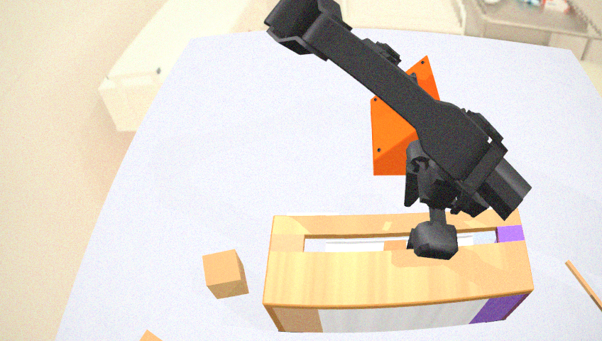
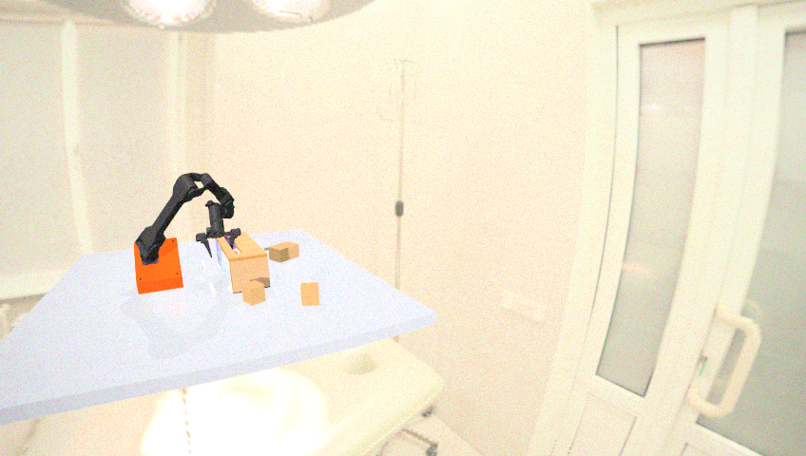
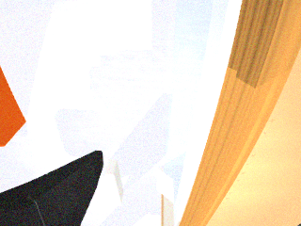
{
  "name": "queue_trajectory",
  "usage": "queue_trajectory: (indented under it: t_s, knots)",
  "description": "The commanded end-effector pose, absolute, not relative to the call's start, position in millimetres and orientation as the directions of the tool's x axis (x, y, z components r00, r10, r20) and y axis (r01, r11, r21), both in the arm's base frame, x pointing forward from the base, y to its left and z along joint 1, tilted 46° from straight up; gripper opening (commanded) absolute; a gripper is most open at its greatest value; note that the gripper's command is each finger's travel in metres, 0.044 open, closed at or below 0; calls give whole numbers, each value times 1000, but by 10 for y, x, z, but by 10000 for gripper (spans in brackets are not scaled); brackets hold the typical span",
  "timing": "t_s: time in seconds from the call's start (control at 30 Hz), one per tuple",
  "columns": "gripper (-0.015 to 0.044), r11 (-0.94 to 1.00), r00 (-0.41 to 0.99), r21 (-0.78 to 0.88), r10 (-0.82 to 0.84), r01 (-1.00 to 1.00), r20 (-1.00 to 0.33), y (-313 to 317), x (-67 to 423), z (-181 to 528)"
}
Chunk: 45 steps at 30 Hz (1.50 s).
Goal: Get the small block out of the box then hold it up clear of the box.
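The wooden box [image 1: 380, 274] [image 2: 247, 265] stands on the table [image 1: 211, 126] [image 2: 141, 350], with a long slot in its top and a clear front. Through the slot I see the small tan block [image 1: 395, 244] on the white shelf. My gripper [image 1: 422, 219] [image 2: 218, 236] is open and empty. One finger reaches down into the slot just right of the block; the other hangs behind the box's back wall. The wrist view shows the wooden wall [image 3: 251, 120] to the right of one dark finger. A purple patch [image 1: 510, 233] marks the box's right end.
The orange arm base [image 1: 390, 126] [image 2: 158, 266] stands behind the box. A loose wooden cube [image 1: 223, 273] lies left of the box, another [image 1: 148, 337] at the bottom edge, and a thin wooden strip [image 1: 585, 285] at the right. Several cubes [image 2: 283, 251] [image 2: 253, 293] [image 2: 309, 294] surround the box.
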State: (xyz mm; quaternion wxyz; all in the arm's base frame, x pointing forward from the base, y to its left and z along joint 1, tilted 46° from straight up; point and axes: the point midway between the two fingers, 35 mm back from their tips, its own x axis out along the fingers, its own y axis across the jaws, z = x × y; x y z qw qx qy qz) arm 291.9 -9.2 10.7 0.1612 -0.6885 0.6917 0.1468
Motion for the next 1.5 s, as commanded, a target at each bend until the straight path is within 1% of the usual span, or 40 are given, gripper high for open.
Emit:
queue_trajectory:
  t_s: [0.0,1.47]
  knots:
    - [400,11,-1,-21,-905,-1000,-425,-157,2916,169]
    - [400,11,-2,-20,-907,-1000,-422,-672,2906,695]
